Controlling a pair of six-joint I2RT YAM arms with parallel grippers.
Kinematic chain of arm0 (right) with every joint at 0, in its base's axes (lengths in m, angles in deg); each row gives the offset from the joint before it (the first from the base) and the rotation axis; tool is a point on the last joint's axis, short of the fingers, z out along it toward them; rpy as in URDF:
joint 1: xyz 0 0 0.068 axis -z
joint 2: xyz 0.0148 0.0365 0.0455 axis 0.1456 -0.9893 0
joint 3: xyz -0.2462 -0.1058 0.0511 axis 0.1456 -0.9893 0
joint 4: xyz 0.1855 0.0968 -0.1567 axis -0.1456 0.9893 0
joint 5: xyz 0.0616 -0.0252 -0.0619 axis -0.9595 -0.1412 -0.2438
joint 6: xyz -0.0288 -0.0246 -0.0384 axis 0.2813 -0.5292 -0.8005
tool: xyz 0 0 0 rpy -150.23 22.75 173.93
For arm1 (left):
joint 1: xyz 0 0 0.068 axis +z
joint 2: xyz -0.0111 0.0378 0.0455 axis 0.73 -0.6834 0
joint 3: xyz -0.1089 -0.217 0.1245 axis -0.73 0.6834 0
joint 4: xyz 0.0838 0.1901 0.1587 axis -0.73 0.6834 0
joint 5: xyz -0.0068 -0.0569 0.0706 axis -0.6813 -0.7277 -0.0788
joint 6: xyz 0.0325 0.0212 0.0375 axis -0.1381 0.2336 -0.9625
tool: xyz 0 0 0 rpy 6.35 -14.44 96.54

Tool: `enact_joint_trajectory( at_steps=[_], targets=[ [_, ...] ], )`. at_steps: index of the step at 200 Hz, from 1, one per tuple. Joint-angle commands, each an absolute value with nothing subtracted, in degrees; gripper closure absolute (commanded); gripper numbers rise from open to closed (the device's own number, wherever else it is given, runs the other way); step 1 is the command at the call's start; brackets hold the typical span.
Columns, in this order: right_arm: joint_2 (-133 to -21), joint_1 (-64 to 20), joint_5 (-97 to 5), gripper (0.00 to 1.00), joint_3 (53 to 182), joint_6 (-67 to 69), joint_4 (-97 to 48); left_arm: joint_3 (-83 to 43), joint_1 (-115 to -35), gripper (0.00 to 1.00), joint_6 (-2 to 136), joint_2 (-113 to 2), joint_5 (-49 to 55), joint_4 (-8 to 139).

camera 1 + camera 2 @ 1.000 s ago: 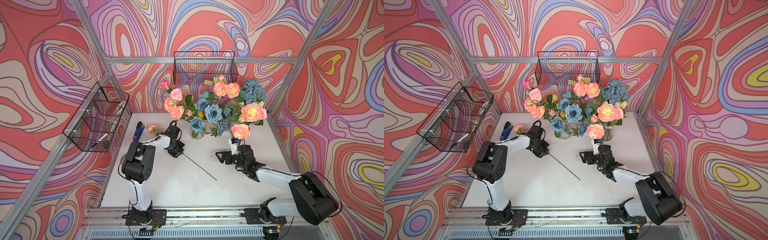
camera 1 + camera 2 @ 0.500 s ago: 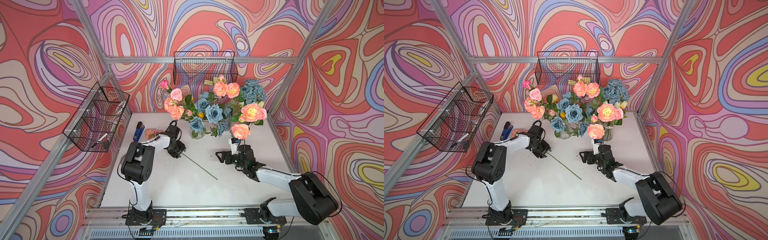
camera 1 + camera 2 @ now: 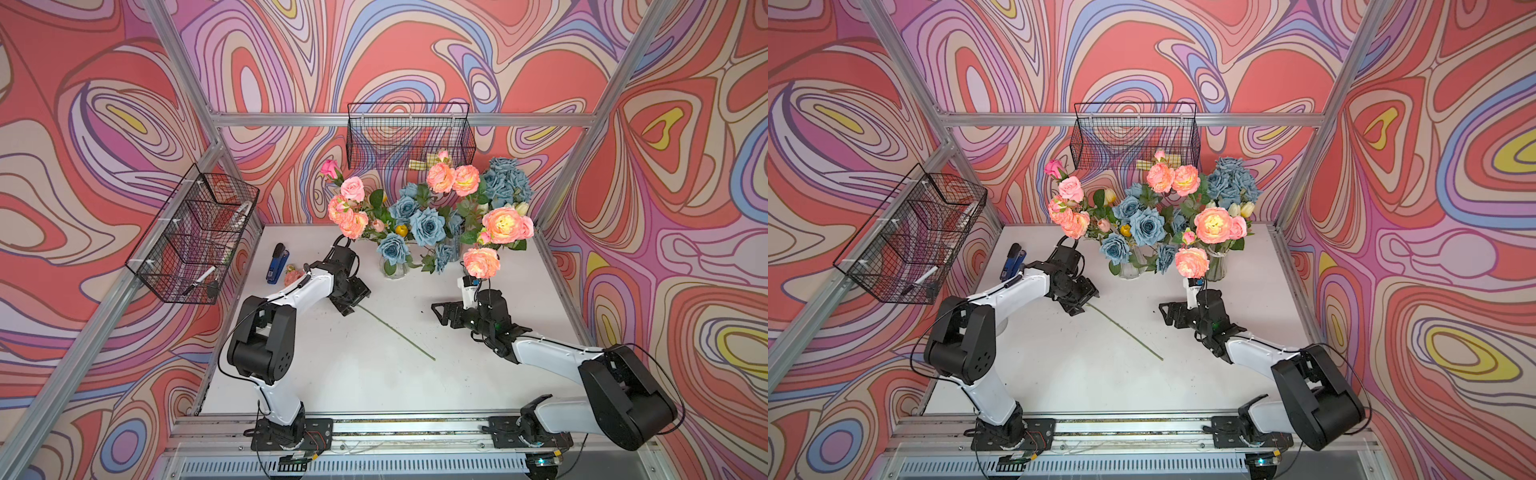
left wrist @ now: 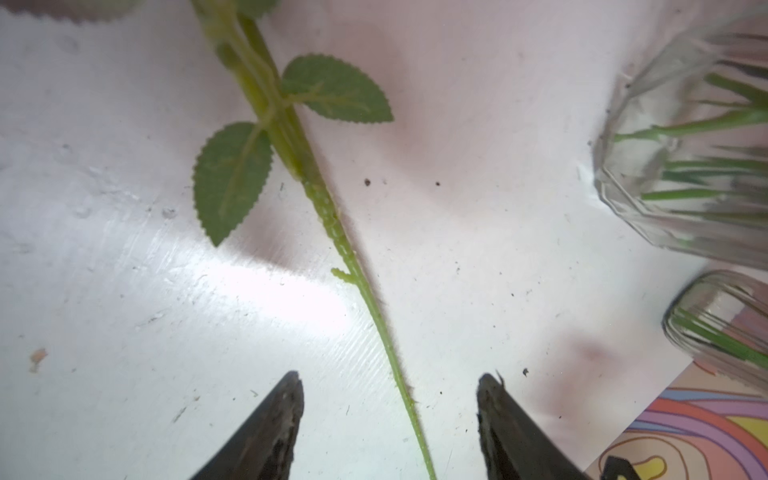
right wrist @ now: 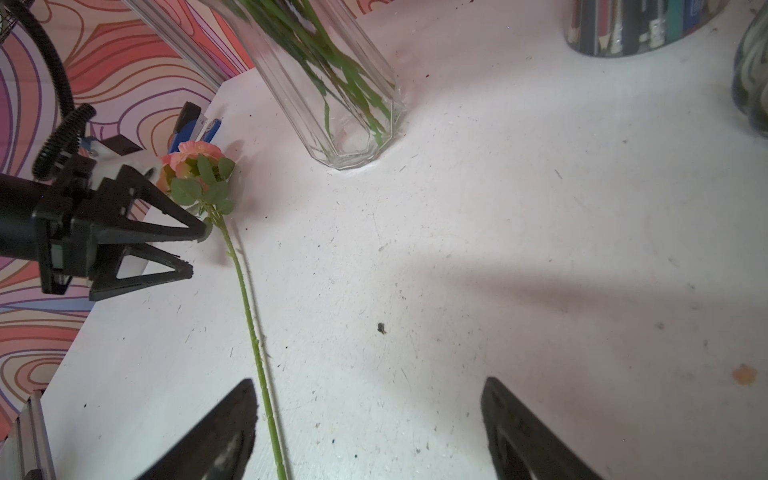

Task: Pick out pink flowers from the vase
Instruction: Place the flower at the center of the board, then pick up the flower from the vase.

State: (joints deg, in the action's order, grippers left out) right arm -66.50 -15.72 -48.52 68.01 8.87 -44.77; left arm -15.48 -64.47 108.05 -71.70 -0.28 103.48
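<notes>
Left gripper (image 4: pixel 388 382): jaws well apart, nothing clamped. It sat low over the white table (image 3: pixel 374 386), just in front of the glass vases (image 5: pixel 345 104).

Loose pink flower (image 5: pixel 195 156) lay flat on the table. Its bloom sat beside the blue stapler (image 3: pixel 277 264), partly hidden behind the left forearm in both top views. Its stem (image 4: pixel 332 224) ran between the left fingers (image 4: pixel 286 411) and, in the left wrist view, touched neither. The bare end pointed out toward the middle of the table, between the two arms.

Right gripper (image 5: pixel 369 382): jaws wide, holding nothing. It hung near the table in front of the right-hand vase, below a low peach bloom (image 3: pixel 481 262). In the right wrist view the stem's tail passed just inside one finger; couldn't tell if they touched. In a top view the two looked apart.

The other pink blooms (image 3: pixel 505 224) stood in the vases along the back of the table, mixed with blue roses (image 3: pixel 428 226).
</notes>
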Motion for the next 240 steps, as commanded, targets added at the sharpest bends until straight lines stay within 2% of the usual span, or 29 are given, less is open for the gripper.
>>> enact_joint_trajectory(
  at_steps=[1, 17, 44, 79, 95, 123, 138, 159, 206, 240],
  targets=[
    [-66.10, -15.97, -48.28, 0.14, 67.48, 8.91, -45.67, -12.47, -64.59, 0.35, 102.25, -67.37, 1.00, 101.44],
    [-66.05, -15.97, -48.25, 0.14, 67.39, 8.95, -45.63, -9.67, -64.60, 0.35, 100.58, -64.00, -0.71, 97.34],
    [-66.43, -15.95, -48.36, 0.14, 68.52, 8.62, -44.53, -2.14, -64.72, 0.28, 99.17, -57.14, -2.74, 86.68],
    [-66.79, -15.96, -47.30, 0.09, 69.91, 8.82, -43.24, 9.02, -64.90, 0.24, 98.55, -47.67, 1.53, 70.08],
    [-67.75, -15.91, -46.81, 0.02, 71.07, 8.91, -42.23, 13.27, -65.42, 0.15, 98.49, -44.62, 4.51, 61.43],
    [-69.73, -15.96, -46.57, 0.02, 73.40, 9.37, -39.23, 14.40, -65.85, 0.08, 96.28, -44.37, 4.96, 50.66],
    [-69.84, -15.97, -46.46, 0.02, 73.46, 9.75, -38.52, 13.55, -65.93, 0.00, 94.24, -45.79, 5.25, 46.36],
    [-69.75, -15.90, -46.24, 0.02, 74.13, 10.26, -36.44, 14.67, -65.88, 0.00, 90.39, -48.43, 7.22, 37.06],
    [-67.23, -15.92, -45.00, 0.02, 74.86, 11.50, -31.44, 21.18, -65.87, 0.07, 86.30, -65.52, 7.25, -6.16],
    [-66.07, -15.92, -43.94, 0.02, 74.85, 12.18, -29.15, 16.16, -66.14, 0.15, 82.94, -72.52, 2.45, -6.67]
  ],
)
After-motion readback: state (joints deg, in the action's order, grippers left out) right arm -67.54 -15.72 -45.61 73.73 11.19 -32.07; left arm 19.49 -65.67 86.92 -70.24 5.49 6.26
